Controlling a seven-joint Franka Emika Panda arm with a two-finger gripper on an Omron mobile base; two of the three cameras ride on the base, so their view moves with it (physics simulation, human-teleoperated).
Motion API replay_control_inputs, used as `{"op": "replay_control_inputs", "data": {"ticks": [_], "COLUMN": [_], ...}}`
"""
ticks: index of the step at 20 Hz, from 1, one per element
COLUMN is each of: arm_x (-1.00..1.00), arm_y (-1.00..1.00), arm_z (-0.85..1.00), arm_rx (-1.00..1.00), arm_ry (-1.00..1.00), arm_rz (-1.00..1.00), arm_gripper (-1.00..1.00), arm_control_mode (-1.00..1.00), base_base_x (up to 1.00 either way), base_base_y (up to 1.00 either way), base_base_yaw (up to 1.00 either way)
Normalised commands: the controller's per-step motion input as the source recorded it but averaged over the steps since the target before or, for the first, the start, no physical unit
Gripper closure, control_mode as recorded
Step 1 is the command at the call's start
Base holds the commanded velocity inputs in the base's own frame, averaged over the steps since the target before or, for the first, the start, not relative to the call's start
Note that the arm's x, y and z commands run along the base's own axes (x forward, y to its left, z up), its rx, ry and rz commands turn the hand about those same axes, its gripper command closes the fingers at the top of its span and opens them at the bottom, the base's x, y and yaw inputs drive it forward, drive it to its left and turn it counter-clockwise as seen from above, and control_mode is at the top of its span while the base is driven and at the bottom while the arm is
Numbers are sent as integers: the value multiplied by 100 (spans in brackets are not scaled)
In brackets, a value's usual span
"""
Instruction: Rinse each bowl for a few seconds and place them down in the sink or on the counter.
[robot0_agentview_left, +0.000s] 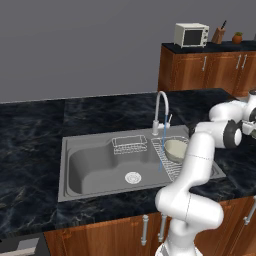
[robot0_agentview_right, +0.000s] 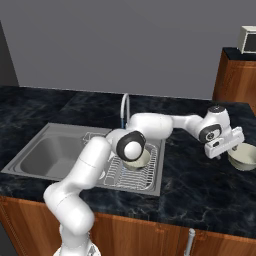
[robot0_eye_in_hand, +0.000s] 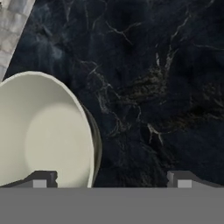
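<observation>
One bowl (robot0_agentview_left: 175, 149) sits on the ribbed rack at the right end of the sink (robot0_agentview_left: 90, 165); in the right base view this bowl (robot0_agentview_right: 140, 160) is partly hidden by my elbow. A second bowl (robot0_agentview_right: 244, 157) rests upright on the black counter (robot0_agentview_right: 200, 185) right of the sink. My gripper (robot0_agentview_right: 223, 150) hovers just left of and above it, open and empty. In the hand view the gripper (robot0_eye_in_hand: 113, 179) straddles the near rim of that bowl (robot0_eye_in_hand: 43, 131), with one fingertip (robot0_eye_in_hand: 43, 178) over its cream inside and the other over bare counter (robot0_eye_in_hand: 166, 87).
The gooseneck faucet (robot0_agentview_left: 161, 107) runs a thin blue stream (robot0_agentview_left: 162, 150) down beside the rack. A wire basket (robot0_agentview_left: 129, 145) hangs at the back of the basin. A taller cabinet carries a microwave (robot0_agentview_left: 191, 34) at the far right.
</observation>
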Motion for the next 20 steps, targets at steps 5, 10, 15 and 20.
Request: {"op": "replay_control_inputs", "data": {"ticks": [5, 10, 15, 20], "arm_x": [13, 10, 8, 15], "arm_y": [-5, 0, -16, -30], "arm_z": [-12, -24, -17, -1], "arm_rx": [0, 0, 0, -1], "arm_ry": [0, 0, 0, 0], "arm_rz": [0, 0, 0, 0], "arm_gripper": [-100, -100, -100, -100], "arm_control_mode": [-100, -100, -100, -100], "base_base_x": [0, 0, 0, 0], "base_base_y": [0, 0, 0, 0], "base_base_yaw": [0, 0, 0, 0]}}
